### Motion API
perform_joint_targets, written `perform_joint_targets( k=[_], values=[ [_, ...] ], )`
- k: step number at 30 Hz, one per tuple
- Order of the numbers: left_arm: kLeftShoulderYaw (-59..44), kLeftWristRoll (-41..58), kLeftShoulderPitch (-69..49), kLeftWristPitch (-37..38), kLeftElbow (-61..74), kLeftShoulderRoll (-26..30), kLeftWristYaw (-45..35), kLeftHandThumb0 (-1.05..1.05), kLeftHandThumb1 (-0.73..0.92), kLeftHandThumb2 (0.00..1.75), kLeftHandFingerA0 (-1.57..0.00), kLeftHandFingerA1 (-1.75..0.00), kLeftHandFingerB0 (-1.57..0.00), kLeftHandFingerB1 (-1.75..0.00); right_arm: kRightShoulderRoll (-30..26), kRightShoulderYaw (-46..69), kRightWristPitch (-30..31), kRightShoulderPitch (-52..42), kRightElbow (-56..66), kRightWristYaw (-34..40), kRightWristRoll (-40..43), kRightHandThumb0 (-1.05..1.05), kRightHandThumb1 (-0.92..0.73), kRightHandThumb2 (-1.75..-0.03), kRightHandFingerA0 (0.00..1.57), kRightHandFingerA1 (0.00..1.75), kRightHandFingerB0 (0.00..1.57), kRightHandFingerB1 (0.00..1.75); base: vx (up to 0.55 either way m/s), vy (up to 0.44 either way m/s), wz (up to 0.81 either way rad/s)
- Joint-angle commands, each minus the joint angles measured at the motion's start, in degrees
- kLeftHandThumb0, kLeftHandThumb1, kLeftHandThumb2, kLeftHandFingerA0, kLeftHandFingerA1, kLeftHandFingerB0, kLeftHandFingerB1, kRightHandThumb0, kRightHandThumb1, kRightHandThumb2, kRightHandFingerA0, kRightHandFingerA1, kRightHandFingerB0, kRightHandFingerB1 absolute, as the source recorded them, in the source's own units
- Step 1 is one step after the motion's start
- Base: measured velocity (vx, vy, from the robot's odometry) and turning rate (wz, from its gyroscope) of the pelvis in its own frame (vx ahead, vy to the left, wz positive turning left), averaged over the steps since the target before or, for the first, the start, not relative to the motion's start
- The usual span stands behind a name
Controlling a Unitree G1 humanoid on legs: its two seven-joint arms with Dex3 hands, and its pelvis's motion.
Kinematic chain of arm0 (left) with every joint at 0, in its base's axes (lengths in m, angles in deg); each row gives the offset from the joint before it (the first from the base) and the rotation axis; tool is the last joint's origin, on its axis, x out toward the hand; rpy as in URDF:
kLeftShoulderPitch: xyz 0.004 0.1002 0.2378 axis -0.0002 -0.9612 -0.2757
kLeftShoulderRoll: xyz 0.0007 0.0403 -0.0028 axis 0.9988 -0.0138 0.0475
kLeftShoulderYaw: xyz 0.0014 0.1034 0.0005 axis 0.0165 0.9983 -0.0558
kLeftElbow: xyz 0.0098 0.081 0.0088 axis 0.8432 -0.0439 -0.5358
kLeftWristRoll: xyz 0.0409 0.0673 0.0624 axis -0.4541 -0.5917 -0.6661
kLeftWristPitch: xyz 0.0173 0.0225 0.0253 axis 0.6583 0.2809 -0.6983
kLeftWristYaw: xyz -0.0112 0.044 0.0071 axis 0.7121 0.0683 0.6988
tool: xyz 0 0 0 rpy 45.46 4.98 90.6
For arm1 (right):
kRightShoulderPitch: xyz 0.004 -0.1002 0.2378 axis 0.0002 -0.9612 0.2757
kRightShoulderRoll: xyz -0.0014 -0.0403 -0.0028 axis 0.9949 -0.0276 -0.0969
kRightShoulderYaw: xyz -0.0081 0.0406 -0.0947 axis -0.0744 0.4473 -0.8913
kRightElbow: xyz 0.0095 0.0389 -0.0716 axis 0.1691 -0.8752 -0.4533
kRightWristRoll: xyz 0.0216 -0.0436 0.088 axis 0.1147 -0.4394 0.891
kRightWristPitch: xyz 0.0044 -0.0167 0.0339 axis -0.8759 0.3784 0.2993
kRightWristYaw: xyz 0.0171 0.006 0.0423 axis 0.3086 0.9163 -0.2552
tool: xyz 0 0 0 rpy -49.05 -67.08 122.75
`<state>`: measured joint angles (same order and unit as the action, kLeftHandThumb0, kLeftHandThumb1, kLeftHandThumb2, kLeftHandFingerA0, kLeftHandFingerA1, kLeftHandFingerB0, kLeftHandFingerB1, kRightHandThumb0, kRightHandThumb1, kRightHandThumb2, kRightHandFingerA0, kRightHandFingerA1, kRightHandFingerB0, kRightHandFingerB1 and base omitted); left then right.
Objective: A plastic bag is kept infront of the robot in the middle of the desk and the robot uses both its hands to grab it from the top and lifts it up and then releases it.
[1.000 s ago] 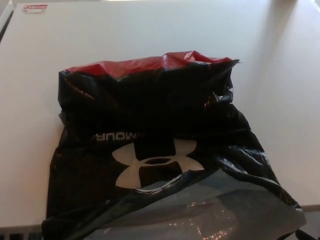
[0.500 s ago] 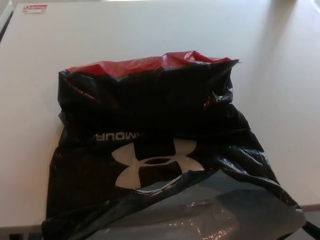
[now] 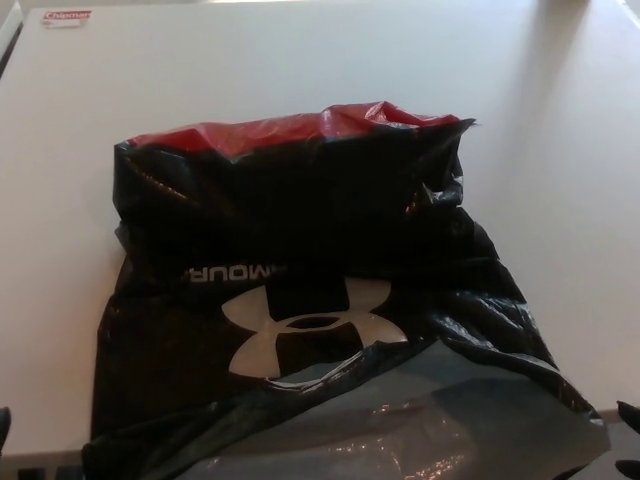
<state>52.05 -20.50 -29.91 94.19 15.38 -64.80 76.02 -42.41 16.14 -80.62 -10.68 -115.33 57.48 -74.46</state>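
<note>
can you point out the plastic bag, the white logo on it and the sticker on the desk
plastic bag (image 3: 300,200), head view, on its black upper fold
white logo (image 3: 312,322), head view, on the logo's middle
sticker (image 3: 66,17), head view, on the label at the desk's far left corner

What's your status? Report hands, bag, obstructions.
Hands barely in frame at bottom corners, state unreadable. Black plastic bag lying on white desk, untouched. Small label at far corner, clear of bag.
</note>
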Motion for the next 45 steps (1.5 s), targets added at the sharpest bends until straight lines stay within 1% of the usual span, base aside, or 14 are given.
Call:
perform_joint_targets(
  k=[1, 4, 5, 6, 8, 10, 11, 13, 14, 15, 22, 31, 34, 45],
  values=[
    [-0.12, -2.45, 1.75, 1.01, -1.69, 3.47, 2.98, -0.11, 0.46, 0.53, -0.26, -0.34, -0.1, -0.29, -1.1, -0.34, -3.08, 1.67, -2.43, 3.0, -2.94, -0.28, -0.58, -0.57, 0.73, 0.47, 0.32, 0.33, 0.0, 0.0, 0.0],
    [1.03, -3.09, 4.48, 0.76, -5.71, 5.56, 3.66, -0.15, 0.47, 0.54, -0.27, -0.35, -0.13, -0.28, -1.76, -0.85, -3.97, 2.93, -4.46, 3.63, -3.82, -0.26, -0.57, -0.57, 0.75, 0.48, 0.32, 0.33, 0.0, 0.0, 0.0],
    [1.73, 0.87, 5.13, 1.09, -7.1, 6.55, -3.64, -0.17, 0.49, 0.55, -0.25, -0.34, -0.11, -0.27, -1.83, -1.0, -3.88, 3.37, -4.72, 3.97, -4.22, -0.28, -0.55, -0.56, 0.85, 0.51, 0.33, 0.33, 0.0, 0.0, 0.0],
    [2.1, 2.89, 5.89, 1.53, -8.7, 6.47, -5.84, -0.16, 0.4, 0.55, -0.24, -0.36, -0.13, -0.3, -1.83, -1.08, -4.15, 3.57, -4.99, 4.04, -4.24, -0.3, -0.54, -0.56, 0.87, 0.52, 0.33, 0.33, 0.0, 0.0, 0.0],
    [2.53, 8.04, 7.07, 0.65, -10.98, 5.7, -11.86, -0.18, 0.45, 0.53, -0.27, -0.33, -0.12, -0.27, -1.94, -1.32, -5.04, 4.11, -5.86, 3.97, -4.05, -0.29, -0.53, -0.56, 0.87, 0.52, 0.33, 0.33, 0.0, 0.0, 0.0],
    [2.64, 9.73, 7.82, -1.08, -11.95, 5.2, -14.88, -0.22, 0.45, 0.53, -0.28, -0.33, -0.12, -0.27, -2.05, -1.54, -5.35, 4.2, -5.88, 3.51, -3.87, -0.29, -0.53, -0.56, 0.88, 0.52, 0.33, 0.34, 0.0, 0.0, 0.0],
    [2.87, 9.66, 11.06, -1.11, -15.7, 5.51, -15.47, -0.2, 0.38, 0.54, -0.29, -0.37, -0.12, -0.31, -1.75, -2.16, -4.58, 6.03, -5.64, 2.22, -3.43, -0.28, -0.53, -0.56, 0.87, 0.52, 0.33, 0.33, 0.0, 0.0, 0.0],
    [3.46, 8.84, 13.42, 0.07, -19.32, 6.0, -14.95, -0.18, 0.38, 0.54, -0.3, -0.36, -0.1, -0.31, -1.72, -2.56, -4.74, 7.03, -6.02, 2.29, -3.75, -0.29, -0.52, -0.55, 0.86, 0.53, 0.33, 0.34, 0.0, 0.0, 0.0],
    [3.95, 8.41, 14.95, 0.89, -21.36, 6.19, -14.81, -0.17, 0.44, 0.53, -0.31, -0.34, -0.1, -0.3, -1.74, -2.76, -4.92, 7.39, -6.42, 2.24, -3.6, -0.31, -0.53, -0.56, 0.87, 0.52, 0.33, 0.33, 0.0, 0.0, 0.0],
    [4.66, 7.88, 17.0, 1.86, -23.94, 6.42, -14.65, -0.17, 0.44, 0.53, -0.31, -0.34, -0.1, -0.3, -1.69, -2.96, -5.14, 7.91, -6.94, 2.05, -3.33, -0.31, -0.53, -0.56, 0.87, 0.52, 0.33, 0.33, 0.0, 0.0, 0.0],
    [8.64, 6.35, 19.77, 5.33, -29.97, 8.62, -14.03, -0.21, 0.46, 0.54, -0.3, -0.33, -0.1, -0.3, -0.33, -5.07, -6.75, 6.59, -9.53, 3.66, -4.25, -0.29, -0.51, -0.55, 0.87, 0.53, 0.33, 0.33, 0.0, 0.0, 0.0],
    [12.08, 6.21, 19.97, 5.54, -30.12, 8.73, -14.67, -0.22, 0.47, 0.55, -0.28, -0.34, -0.09, -0.28, -0.81, -5.97, -7.65, 7.87, -11.03, 2.52, -3.4, -0.31, -0.53, -0.56, 0.86, 0.53, 0.31, 0.33, 0.0, 0.0, 0.0],
    [13.35, 5.03, 19.73, 5.7, -29.64, 8.94, -13.75, -0.22, 0.47, 0.55, -0.28, -0.35, -0.09, -0.27, -0.43, -6.59, -7.33, 7.49, -10.36, 2.34, -3.74, -0.3, -0.52, -0.56, 0.9, 0.54, 0.32, 0.33, 0.0, 0.0, 0.0],
    [15.15, 4.41, 20.0, 5.34, -29.52, 9.59, -11.41, -0.19, 0.47, 0.55, -0.28, -0.34, -0.09, -0.28, 0.26, -8.68, -6.78, 6.69, -9.48, 1.28, -3.74, -0.31, -0.53, -0.56, 0.87, 0.54, 0.32, 0.33, 0.0, 0.0, 0.0]
  ],
)
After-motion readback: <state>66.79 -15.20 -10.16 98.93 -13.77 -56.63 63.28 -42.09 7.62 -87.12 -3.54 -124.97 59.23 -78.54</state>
